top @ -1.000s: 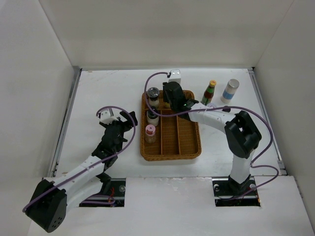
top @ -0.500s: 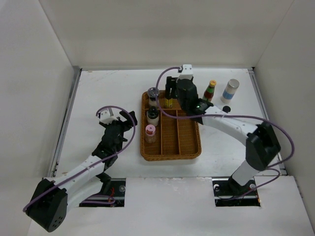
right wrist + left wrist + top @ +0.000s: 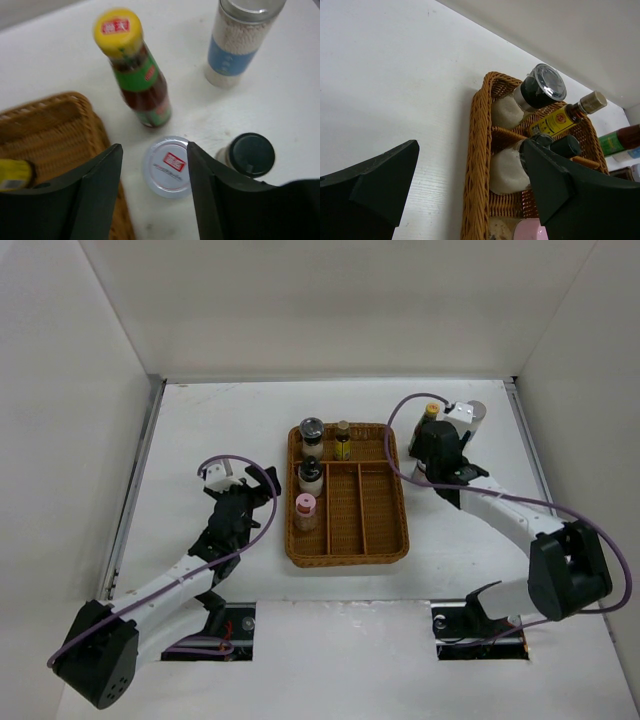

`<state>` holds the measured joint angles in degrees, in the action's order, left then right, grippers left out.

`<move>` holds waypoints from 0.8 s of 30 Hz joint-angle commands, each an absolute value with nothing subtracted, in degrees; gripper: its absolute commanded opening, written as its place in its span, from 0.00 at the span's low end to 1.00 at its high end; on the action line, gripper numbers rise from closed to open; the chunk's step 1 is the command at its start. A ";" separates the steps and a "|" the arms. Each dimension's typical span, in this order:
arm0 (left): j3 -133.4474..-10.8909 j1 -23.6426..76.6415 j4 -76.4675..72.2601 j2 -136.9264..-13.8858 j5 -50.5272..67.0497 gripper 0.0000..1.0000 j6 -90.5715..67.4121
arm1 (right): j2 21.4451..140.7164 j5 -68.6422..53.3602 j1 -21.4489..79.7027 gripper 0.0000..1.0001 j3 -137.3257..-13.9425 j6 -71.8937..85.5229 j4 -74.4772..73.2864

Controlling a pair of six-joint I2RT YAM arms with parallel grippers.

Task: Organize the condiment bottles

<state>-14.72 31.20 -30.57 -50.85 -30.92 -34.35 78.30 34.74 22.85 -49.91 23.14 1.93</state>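
Note:
In the right wrist view my right gripper (image 3: 155,187) hangs open above a white-lidded jar (image 3: 168,166), a finger on each side and nothing held. Around it on the table stand a yellow-capped sauce bottle (image 3: 134,67), a blue-labelled white bottle (image 3: 242,42) and a black-capped jar (image 3: 250,155). From above, the right gripper (image 3: 430,445) is just right of the wicker tray (image 3: 385,540). The tray's left side holds a silver-capped jar (image 3: 312,430), a yellow-labelled bottle (image 3: 343,440), a black-capped jar (image 3: 311,473) and a pink-capped jar (image 3: 305,508). My left gripper (image 3: 245,505) is open, left of the tray.
The tray's right-hand compartments (image 3: 370,500) hold nothing. White walls close in the table on three sides. In the left wrist view the tray's woven rim (image 3: 477,150) runs between my open left fingers.
My right gripper let go of the yellow-labelled bottle in the tray's back compartment and swung right, over the bottles beside the tray. The left arm has stayed put.

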 commanded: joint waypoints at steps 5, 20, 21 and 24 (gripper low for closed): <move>-14.59 31.42 -33.75 -50.54 -30.32 0.87 -34.80 | 82.00 33.85 21.22 0.76 -51.68 23.56 -0.44; -14.85 31.77 -34.01 -51.15 -30.15 0.87 -34.89 | 86.39 36.04 21.75 0.81 -51.24 24.69 -0.79; -14.85 31.68 -34.01 -51.24 -30.15 0.87 -34.89 | 87.01 35.34 21.75 0.80 -51.68 24.78 -0.79; -14.68 31.77 -33.93 -50.54 -30.15 0.87 -34.89 | 88.24 34.02 21.75 0.75 -52.29 25.40 -0.27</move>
